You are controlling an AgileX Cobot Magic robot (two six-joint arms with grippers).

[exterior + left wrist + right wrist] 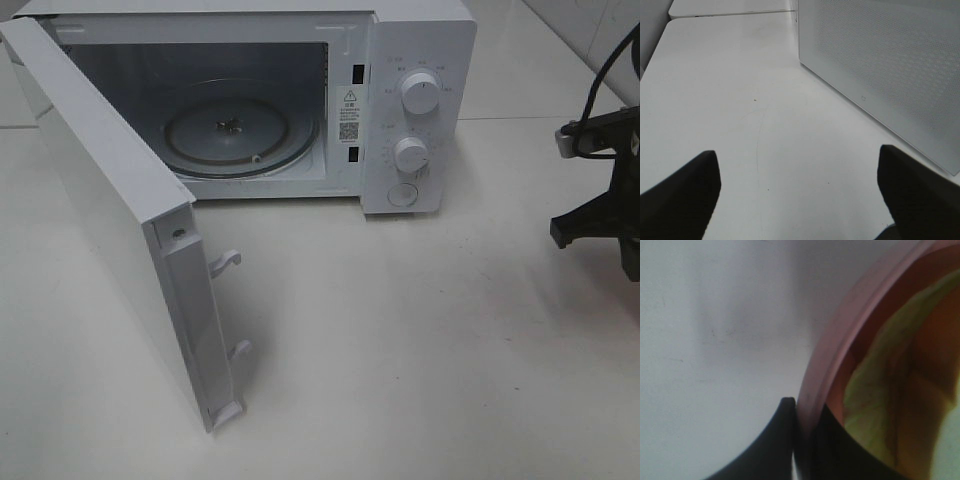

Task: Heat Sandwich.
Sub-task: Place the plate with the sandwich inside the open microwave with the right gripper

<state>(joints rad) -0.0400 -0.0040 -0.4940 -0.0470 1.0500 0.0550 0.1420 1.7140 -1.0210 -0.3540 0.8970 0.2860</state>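
Note:
In the right wrist view my right gripper [802,407] is shut on the rim of the round pink plate [850,325], one dark finger on each side of it. On the plate lies the sandwich [875,390], a blurred pale slice with a golden-brown edge. The white microwave [420,60] stands at the back of the table with its door [100,200] swung wide to the left and its glass turntable [240,130] bare. My left gripper [797,160] is open over the table beside the door's meshed panel [890,70], with nothing between its fingers.
The exterior high view shows the right arm [605,190] only at the far right edge, with a black cable above it. Two latch hooks [225,262] stick out of the open door's edge. White tabletop [420,340] spreads in front of the microwave.

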